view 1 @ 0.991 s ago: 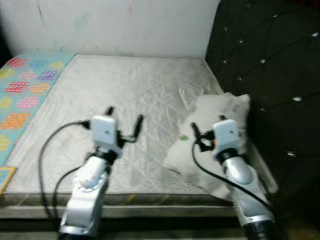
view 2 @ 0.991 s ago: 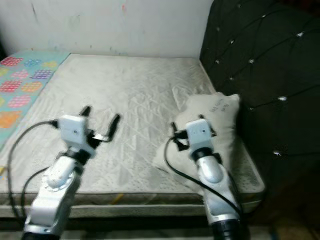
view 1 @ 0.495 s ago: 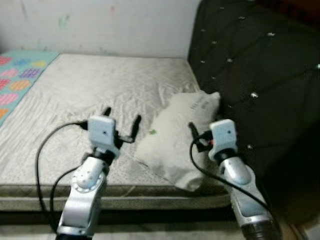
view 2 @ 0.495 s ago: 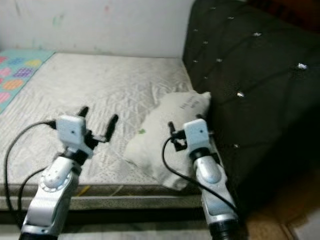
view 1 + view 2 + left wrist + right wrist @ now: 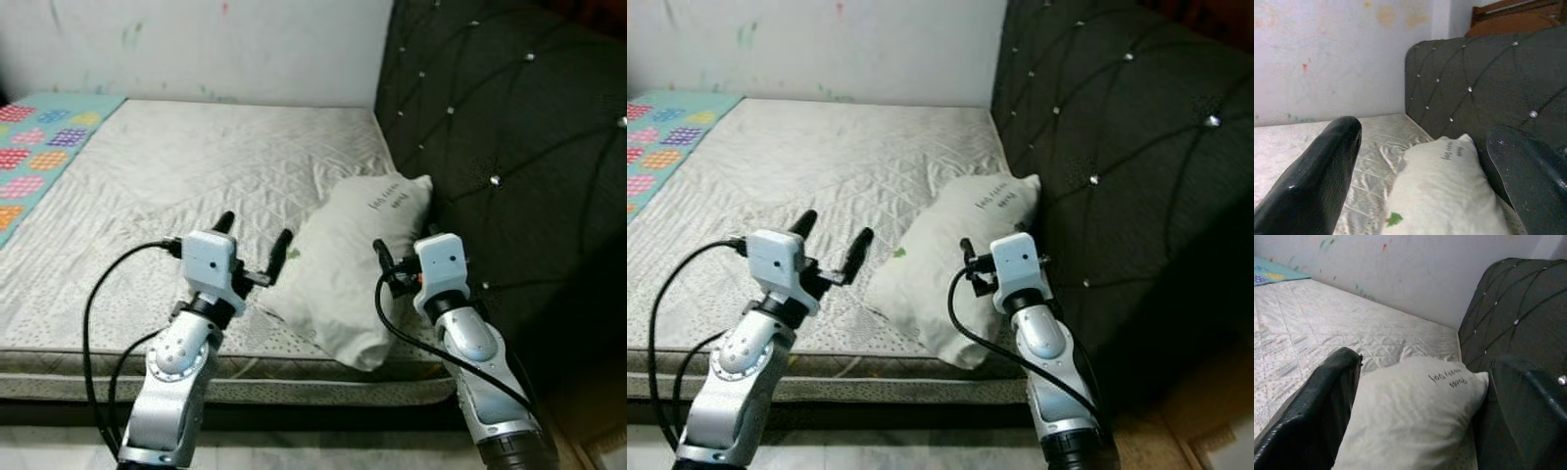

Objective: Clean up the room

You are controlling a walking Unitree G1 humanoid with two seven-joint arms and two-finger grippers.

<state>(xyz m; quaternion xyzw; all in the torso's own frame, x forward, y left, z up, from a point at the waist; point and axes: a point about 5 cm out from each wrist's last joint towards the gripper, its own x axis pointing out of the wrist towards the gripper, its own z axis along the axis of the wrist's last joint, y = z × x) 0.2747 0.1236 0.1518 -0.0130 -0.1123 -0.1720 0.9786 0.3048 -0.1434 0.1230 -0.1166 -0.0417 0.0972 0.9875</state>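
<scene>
Patchwork blanket in bright colours covers the far left of a bed — beside it lies a bare white quilted mattress. The left tool hovers high over the mattress near its front edge, its two black fingers spread wide and holding nothing. Just right of it, a white pillow with small dark print lies on the mattress, its far end leaning against a dark tufted headboard. The right tool hangs by the pillow's right side — in the right wrist view its fingers stand apart, empty.
</scene>
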